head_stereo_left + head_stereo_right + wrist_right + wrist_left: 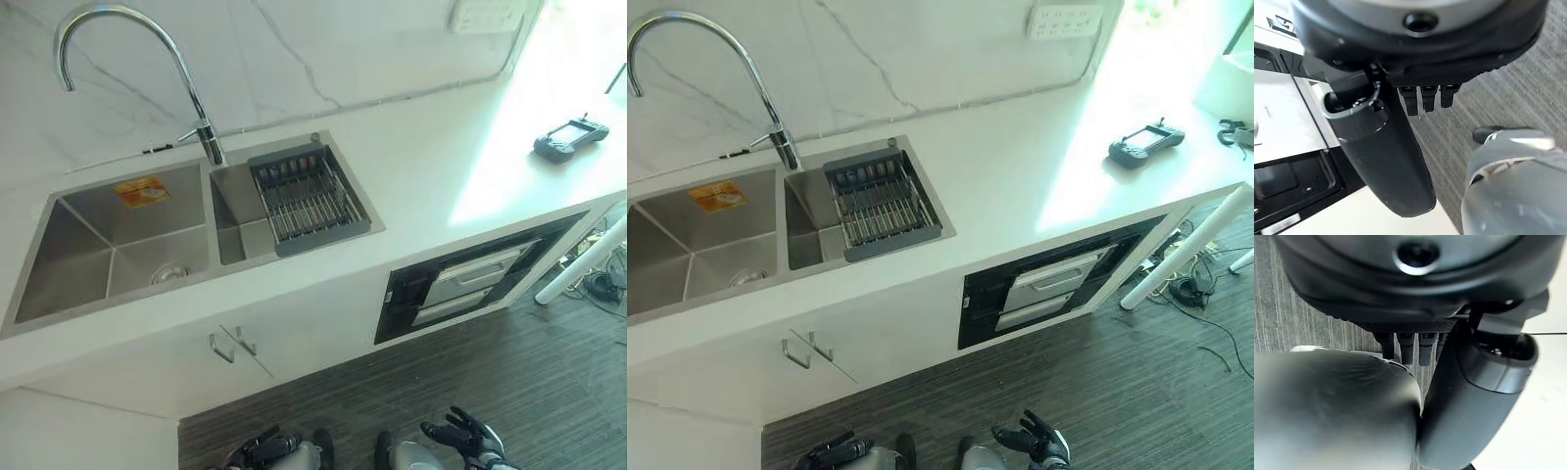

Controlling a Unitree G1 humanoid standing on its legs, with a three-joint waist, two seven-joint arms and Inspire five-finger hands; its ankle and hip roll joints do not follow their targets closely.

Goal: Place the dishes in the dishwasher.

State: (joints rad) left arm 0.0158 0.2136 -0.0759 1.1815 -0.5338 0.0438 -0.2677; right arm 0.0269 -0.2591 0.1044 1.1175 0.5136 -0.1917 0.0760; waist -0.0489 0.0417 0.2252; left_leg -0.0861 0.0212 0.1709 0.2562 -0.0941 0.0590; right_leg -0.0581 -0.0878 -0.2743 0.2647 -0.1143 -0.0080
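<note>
Stainless double sink (108, 245) in white counter (421, 166), grey dish rack (309, 201) over its right basin. Dishwasher (470, 284) below counter, right. Left hand (263, 446) and right hand (468, 436) hang low over floor, fingers relaxed, holding nothing.

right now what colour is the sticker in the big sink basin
Orange-yellow, stuck on the back wall of the sink; the sticker shows best in the left eye view.

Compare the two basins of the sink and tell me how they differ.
The left basin is wider and bare apart from an orange sticker on its back wall and a drain. The right basin is narrower, with a grey drying rack across it. Both are stainless steel, set in the white counter under one faucet.
</note>
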